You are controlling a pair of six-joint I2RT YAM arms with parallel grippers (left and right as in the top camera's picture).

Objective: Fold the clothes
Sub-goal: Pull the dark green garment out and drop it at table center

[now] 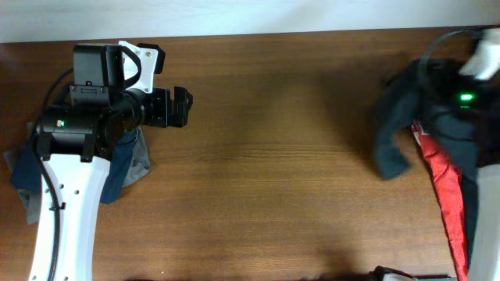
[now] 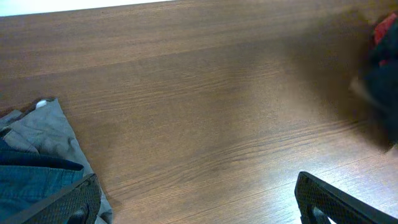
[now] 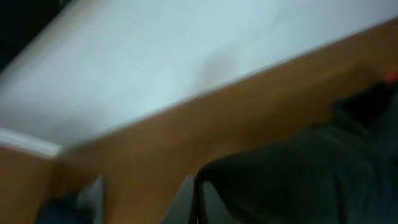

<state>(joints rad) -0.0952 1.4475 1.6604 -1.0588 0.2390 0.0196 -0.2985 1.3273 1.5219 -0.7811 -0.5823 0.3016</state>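
Picking a garment from the heap looks like the step in hand: the right gripper [image 3: 195, 202] is pinched shut, apparently on an edge of the dark green shirt [image 1: 394, 129], which hangs in the air over the worktop's [image 1: 266, 156] right end beside the red shirt [image 1: 447, 191]. It next needs dragging to the bare middle and spreading flat. The left gripper [image 2: 199, 208] hangs wide open near the grey shorts [image 2: 50, 127]. Blur smears the right wrist view, so that grip is uncertain.

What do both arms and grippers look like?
Left arm: white link, black joint housings, black cable, white wrist bracket; left gripper black, textured fingers. Right arm: white link, black joint with a green light, black cable loop; right gripper blurred.
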